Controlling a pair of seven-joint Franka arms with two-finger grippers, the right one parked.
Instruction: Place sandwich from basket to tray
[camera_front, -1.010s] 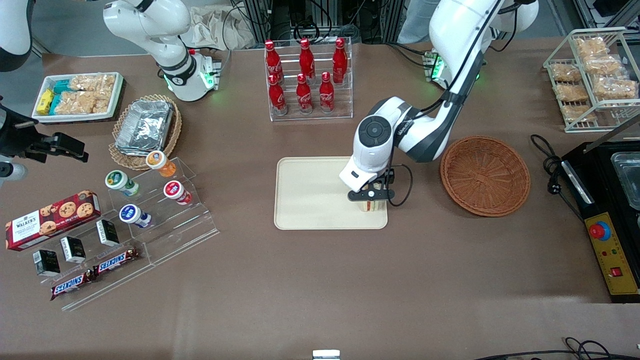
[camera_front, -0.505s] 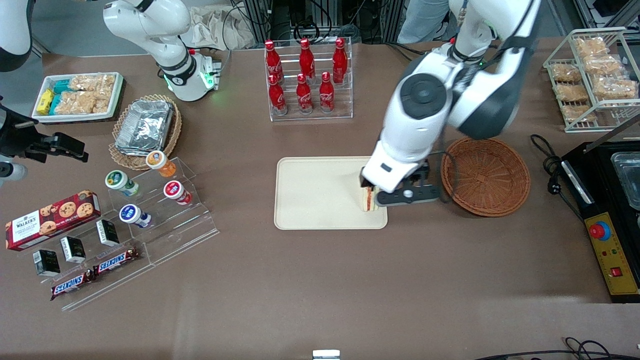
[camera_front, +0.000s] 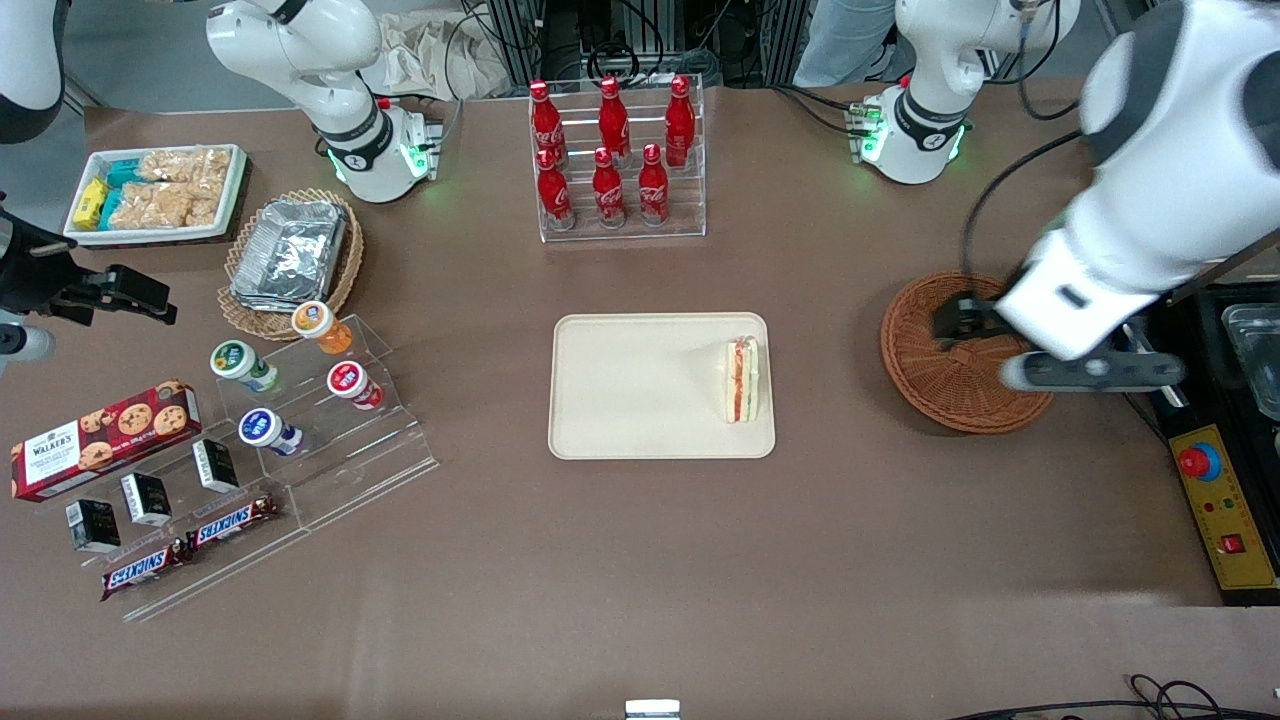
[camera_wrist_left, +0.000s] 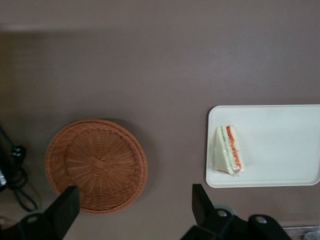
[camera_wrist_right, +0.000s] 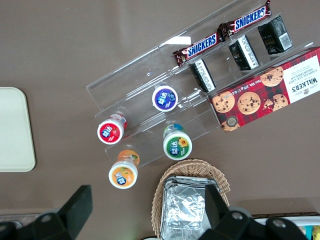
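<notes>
Your pincer (camera_wrist_left: 132, 215) hung apart, empty, above the basket (camera_front: 968, 351); sandwich (camera_front: 742, 379) lay on tray (camera_front: 620, 390) — retreat cleanly upward.

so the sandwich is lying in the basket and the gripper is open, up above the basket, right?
Not quite. The sandwich lies on the tray, near the tray's edge closest to the basket, which holds nothing; the front view and the left wrist view both show this. The rest holds: the gripper is open, up above the basket.
</notes>
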